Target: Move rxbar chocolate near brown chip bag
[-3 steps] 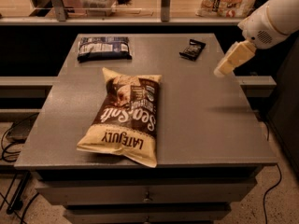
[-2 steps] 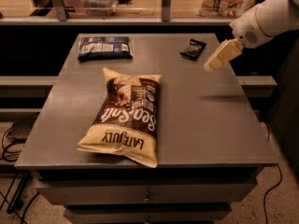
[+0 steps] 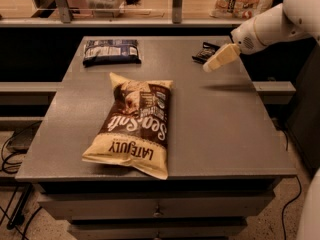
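The rxbar chocolate [image 3: 204, 52] is a small flat black wrapper lying near the far right edge of the grey table [image 3: 220, 129]. The brown chip bag [image 3: 136, 123] lies flat in the middle-left of the table, with its "Sea Salt" and "LATE JULY" lettering facing up. My gripper [image 3: 214, 63] hangs in the air just to the right of and slightly nearer than the rxbar, partly overlapping it in view, at the end of my white arm [image 3: 272, 24]. It holds nothing that I can see.
A larger dark blue-black packet [image 3: 111, 51] with white print lies at the far left of the table. A shelf with containers runs behind the table. Drawers sit below the table's front edge, and cables lie on the floor at left.
My gripper has moved left and a little farther back, closing in on the rxbar. The bags and the rxbar have not moved.
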Tool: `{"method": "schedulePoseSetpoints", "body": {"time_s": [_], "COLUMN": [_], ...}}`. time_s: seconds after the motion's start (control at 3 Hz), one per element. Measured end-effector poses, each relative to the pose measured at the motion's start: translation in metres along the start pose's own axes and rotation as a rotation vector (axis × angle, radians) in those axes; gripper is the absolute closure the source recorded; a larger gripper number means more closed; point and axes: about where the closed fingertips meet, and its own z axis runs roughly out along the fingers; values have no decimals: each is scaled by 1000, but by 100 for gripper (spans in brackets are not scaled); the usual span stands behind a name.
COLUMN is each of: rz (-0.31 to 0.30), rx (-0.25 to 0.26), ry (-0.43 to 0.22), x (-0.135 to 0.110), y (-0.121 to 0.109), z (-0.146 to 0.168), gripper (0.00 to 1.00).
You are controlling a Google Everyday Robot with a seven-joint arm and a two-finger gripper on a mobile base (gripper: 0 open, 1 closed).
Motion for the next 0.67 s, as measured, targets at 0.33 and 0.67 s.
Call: {"method": "schedulePoseSetpoints", "body": {"time_s": [0.33,0.67], "rz": [0,41], "rx": [0,-9], "ry": [0,-10], "x": [0,4], "y": [0,-6], "z": [0,27], "gripper": [0,0]}}
